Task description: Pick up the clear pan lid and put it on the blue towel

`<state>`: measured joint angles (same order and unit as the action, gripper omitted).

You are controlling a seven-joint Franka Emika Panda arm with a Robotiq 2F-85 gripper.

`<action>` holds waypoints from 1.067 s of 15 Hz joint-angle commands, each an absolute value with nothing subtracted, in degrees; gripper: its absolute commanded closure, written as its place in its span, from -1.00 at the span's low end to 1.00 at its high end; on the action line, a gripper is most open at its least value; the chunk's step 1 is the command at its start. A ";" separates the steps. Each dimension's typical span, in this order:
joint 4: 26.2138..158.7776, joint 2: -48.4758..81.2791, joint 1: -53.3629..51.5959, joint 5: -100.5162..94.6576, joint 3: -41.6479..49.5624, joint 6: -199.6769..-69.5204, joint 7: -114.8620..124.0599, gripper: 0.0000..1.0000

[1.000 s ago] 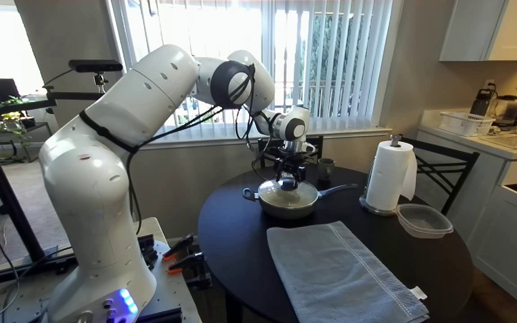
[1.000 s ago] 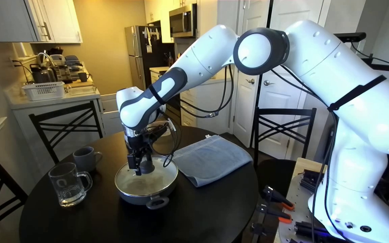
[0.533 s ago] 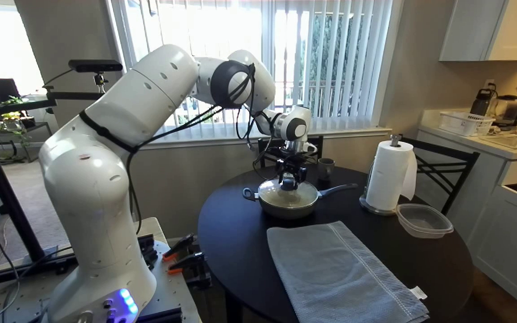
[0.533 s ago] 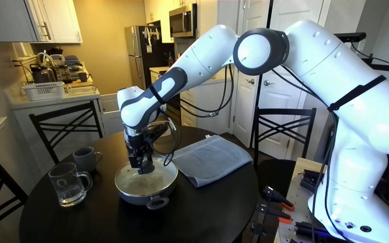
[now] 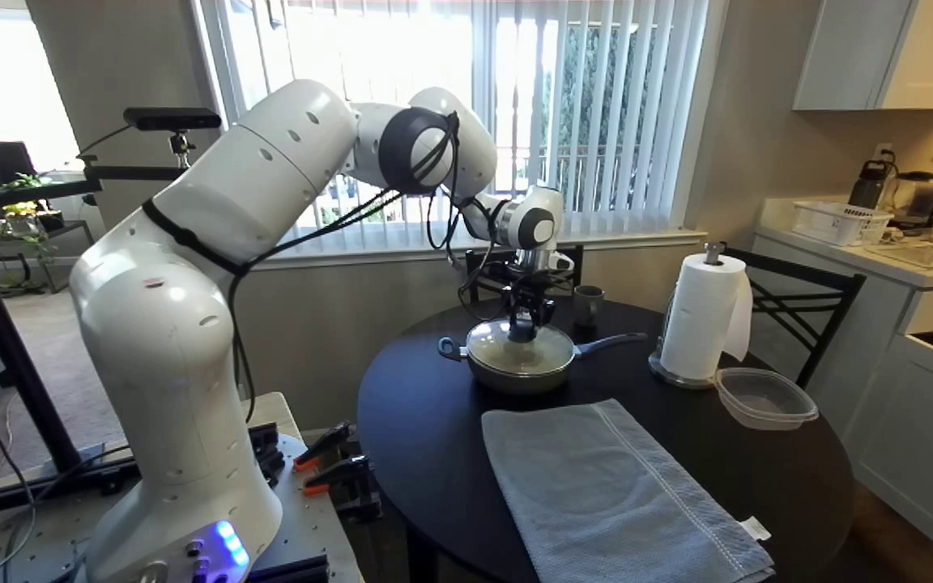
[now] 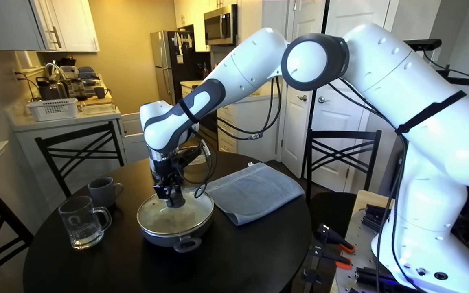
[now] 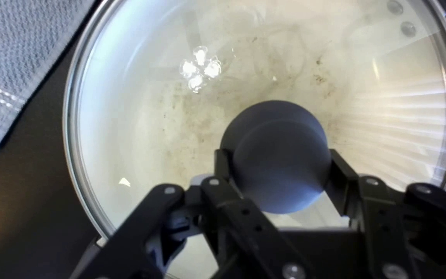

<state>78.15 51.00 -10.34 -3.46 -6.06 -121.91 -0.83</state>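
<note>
In front of a bright window (image 5: 547, 121) stands a round dark table (image 5: 426, 421). Beside this table rises the white robot arm (image 5: 292, 146), which stretches over it. On the table, the blue towel (image 5: 620, 494) lies flat, with small wrinkles. Near the towel stands the grey pan (image 5: 515, 384). The clear lid (image 7: 215, 104), round and with a metal rim, is over the pan and covers it; if its rim touches the pan all around, I cannot tell. A white paper roll (image 5: 705, 320) stands upright near the end of the pan's long handle (image 5: 612, 342), and a plastic box (image 5: 758, 418) sits just beside the roll. Above the lid, the black gripper (image 7: 281, 170) points down. In an exterior view, a glass mug (image 6: 80, 228) and a grey mug (image 6: 102, 192) stand upright close together, near the pan. Smaller than these is the dark knob (image 7: 277, 155) in the centre of the lid. In the wrist view, the two fingers (image 7: 222, 164) touch it from opposite sides, so the gripper holds the lid by this knob.
</note>
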 commanded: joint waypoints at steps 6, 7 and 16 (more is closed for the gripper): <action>81.84 46.45 -11.51 -3.09 -4.77 -122.38 3.87 0.34; 82.46 45.91 -11.49 -3.06 -4.74 -122.82 4.41 0.34; 87.98 38.35 -11.19 -3.51 -2.73 -122.96 8.62 0.34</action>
<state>81.58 45.03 -11.54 -3.47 -3.93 -122.22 6.68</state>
